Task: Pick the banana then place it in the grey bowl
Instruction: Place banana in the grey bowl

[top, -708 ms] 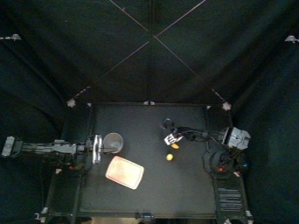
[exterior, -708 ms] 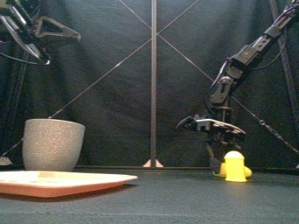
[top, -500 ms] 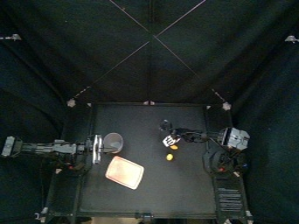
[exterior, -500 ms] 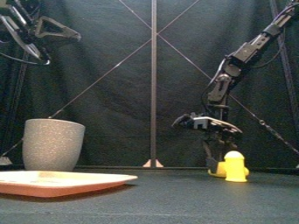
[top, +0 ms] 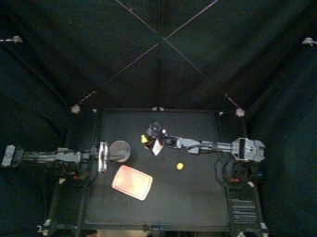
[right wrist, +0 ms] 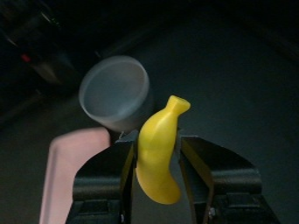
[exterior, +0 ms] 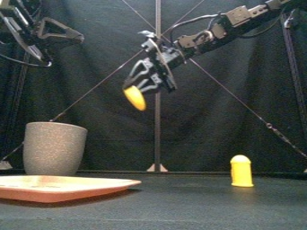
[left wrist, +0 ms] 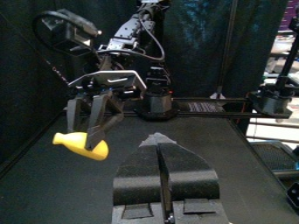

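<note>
From the top camera: shows the right gripper (top: 154, 139) stretched in from the right past the middle of the table (top: 186, 199), jaws clamped on the yellow banana (top: 146, 140). Places that banana in the air just beside the grey bowl (top: 120, 149), toward its back-right side. Puts the pink tray (top: 133, 181) near the bowl, in front of it, and a small yellow toy (top: 180, 166) to the right of the tray. Finds the left gripper (top: 99, 157) high at the bowl's left side.

From the front camera: catches the banana (exterior: 135, 97) high over the table, tilted, one tip down, pinched in the right gripper (exterior: 149, 81). Sets it to the right of the grey bowl (exterior: 56, 148) and well above the rim. Shows the bowl upright at the left, the pink tray (exterior: 60, 187) flat before it, the yellow toy (exterior: 242, 171) upright at the far right.

From the left wrist: shows the left gripper (left wrist: 165, 162) with its own jaws pressed together, only a thin seam between. Looks across at the right gripper (left wrist: 86, 133) hanging above the table, the banana (left wrist: 84, 147) crosswise at its fingertips.

From the right wrist: shows the banana (right wrist: 162, 149) standing between the two jaws, gripped on both sides at its lower half. Frames the grey bowl's open mouth (right wrist: 114, 86) beyond it, with a corner of the pink tray (right wrist: 73, 171) beside the bowl.
</note>
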{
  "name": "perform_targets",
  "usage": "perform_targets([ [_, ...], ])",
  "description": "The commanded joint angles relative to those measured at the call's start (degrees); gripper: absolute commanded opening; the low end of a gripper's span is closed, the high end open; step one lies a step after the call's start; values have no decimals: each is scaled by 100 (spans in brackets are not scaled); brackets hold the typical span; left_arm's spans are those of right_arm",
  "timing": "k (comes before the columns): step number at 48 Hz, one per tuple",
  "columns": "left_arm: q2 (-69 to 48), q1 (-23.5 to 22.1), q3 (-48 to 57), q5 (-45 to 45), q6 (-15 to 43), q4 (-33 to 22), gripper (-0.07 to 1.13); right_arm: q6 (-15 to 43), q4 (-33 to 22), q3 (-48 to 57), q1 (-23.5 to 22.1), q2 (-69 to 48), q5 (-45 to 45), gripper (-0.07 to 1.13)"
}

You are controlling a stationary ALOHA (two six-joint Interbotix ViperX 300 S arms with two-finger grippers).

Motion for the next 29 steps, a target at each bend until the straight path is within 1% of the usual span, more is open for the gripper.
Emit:
perform_targets([
  [1,26,18,-105,-53,9,0,-1,26,26,-229,53,264,-1397,53],
  [6,26,18,-105,-53,0,0,-1,44,105,-352,79,686,-2391,53],
  [12,26,18,-97,-53,9,9,-1,26,281,-703,158,1230,-3094,53],
  [20,26,35,-88,-70,18,26,-1,26,413,-1380,237,1846,-3129,53],
  [24,26,62,-97,-70,18,35,-1,18,369,-1670,290,2074,-3076,53],
  [29,26,62,-88,-70,18,88,-1,9,325,-1881,299,2250,-2821,58],
])
